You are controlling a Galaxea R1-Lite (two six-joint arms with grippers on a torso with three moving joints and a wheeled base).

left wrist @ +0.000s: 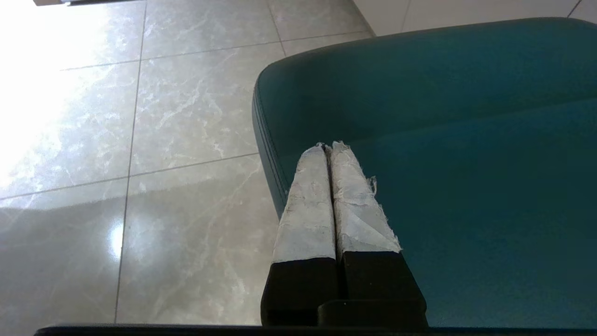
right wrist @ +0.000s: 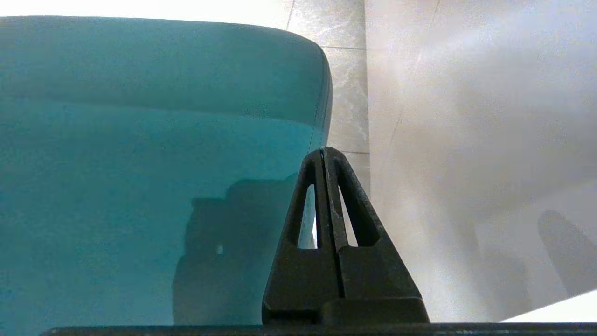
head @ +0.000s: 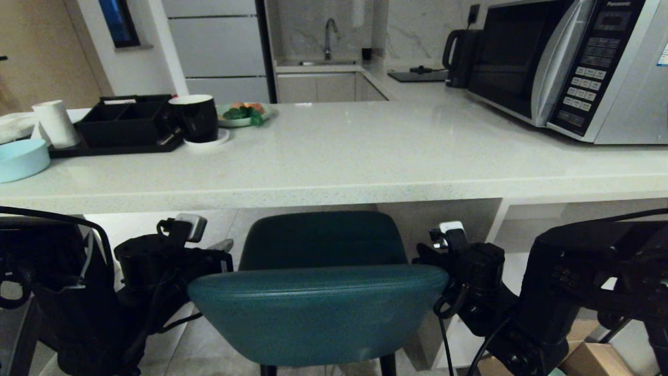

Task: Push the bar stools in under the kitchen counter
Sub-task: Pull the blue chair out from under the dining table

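Dim head view, floor (left wrist: pixel 70 93) glare, soft shadows

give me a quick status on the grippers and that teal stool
Left gripper and right gripper both shut, flanking the backrest. Rounded teal stool seat partly under glossy off-white counter. Nothing visible blocking.

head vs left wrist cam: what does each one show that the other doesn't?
Only the head view: the kitchen counter with microwave, black mug and tray, and the right gripper beside the stool.

Only the left wrist view: the left gripper's taped fingers shut together, tips at the backrest's edge.

Both: the teal stool and the tiled floor.
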